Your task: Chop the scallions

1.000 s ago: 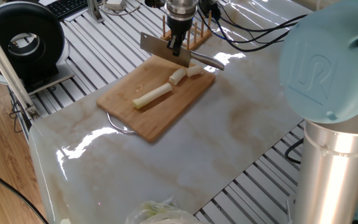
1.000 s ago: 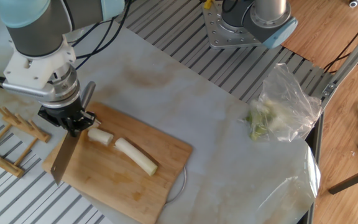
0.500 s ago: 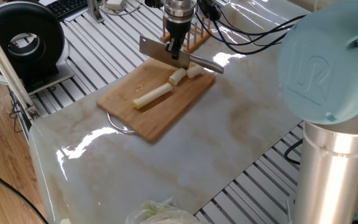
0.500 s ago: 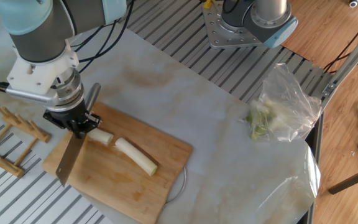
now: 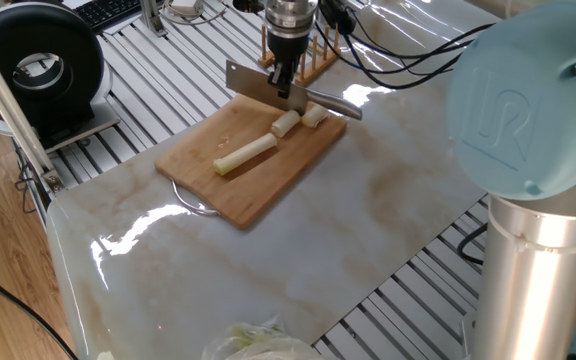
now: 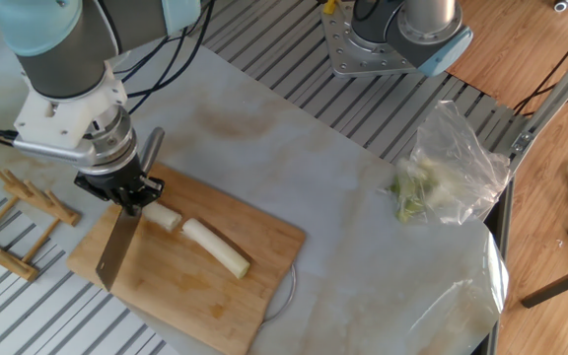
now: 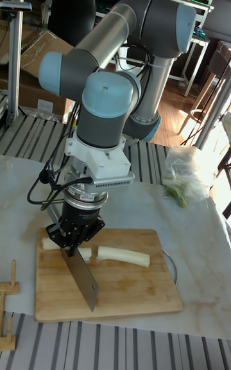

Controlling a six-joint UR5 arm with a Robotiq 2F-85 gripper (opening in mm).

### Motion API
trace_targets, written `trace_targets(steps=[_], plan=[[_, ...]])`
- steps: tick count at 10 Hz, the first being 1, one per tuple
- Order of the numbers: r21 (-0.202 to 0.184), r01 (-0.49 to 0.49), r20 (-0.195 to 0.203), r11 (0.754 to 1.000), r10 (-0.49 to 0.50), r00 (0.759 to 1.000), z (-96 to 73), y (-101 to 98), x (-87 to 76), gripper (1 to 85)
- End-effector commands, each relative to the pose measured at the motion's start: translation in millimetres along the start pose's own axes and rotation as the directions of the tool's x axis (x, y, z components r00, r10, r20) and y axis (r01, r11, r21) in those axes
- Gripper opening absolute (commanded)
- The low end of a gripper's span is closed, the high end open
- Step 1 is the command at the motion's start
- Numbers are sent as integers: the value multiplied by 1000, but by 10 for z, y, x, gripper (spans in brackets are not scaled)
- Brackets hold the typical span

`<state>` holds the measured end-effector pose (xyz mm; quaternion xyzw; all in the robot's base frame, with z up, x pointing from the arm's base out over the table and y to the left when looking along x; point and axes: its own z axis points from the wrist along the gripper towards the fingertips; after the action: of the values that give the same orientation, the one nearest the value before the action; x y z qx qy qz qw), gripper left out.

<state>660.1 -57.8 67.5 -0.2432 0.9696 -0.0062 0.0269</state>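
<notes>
UR5 arm reached over the marble-patterned tabletop, wrist pointed straight down so the blade could meet the wood squarely. Wooden cutting board lay near the tabletop's far edge in one fixed view, beside a wooden rack. A clear plastic bag of leafy greens sat well apart, out of the working zone. Hand was clamped shut on a cleaver's blade near the handle, blade hanging edge-down over the board. Scallions: the long stalk lay across the middle of the board, with a short cut chunk just beside the hand and a further chunk near the board's end. Blade appeared lined up by the short chunk, likely for another cut; whether it touched the board could not be told.
</notes>
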Motion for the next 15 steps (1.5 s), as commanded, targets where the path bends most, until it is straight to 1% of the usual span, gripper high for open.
trace_targets(steps=[1, 3, 4, 5, 8, 10, 12, 13, 15], plan=[[-8, -3, 6, 1000, 3, 1000, -24, 13, 6, 13], [9, -3, 20, 1000, 2, 1000, -54, -24, -81, 13], [20, 14, 31, 1000, -15, 999, -50, -83, -134, 13], [24, 22, 36, 999, -23, 999, -50, -130, -140, 13], [44, 32, 21, 999, -32, 999, -58, -243, -29, 13], [36, 31, 16, 999, -32, 999, -50, -252, 33, 13], [37, 27, -2, 999, -27, 1000, -34, -273, 124, 13], [39, 24, -6, 999, -24, 1000, -31, -282, 150, 13], [24, 20, -7, 999, -20, 1000, -36, -246, 165, 13]])
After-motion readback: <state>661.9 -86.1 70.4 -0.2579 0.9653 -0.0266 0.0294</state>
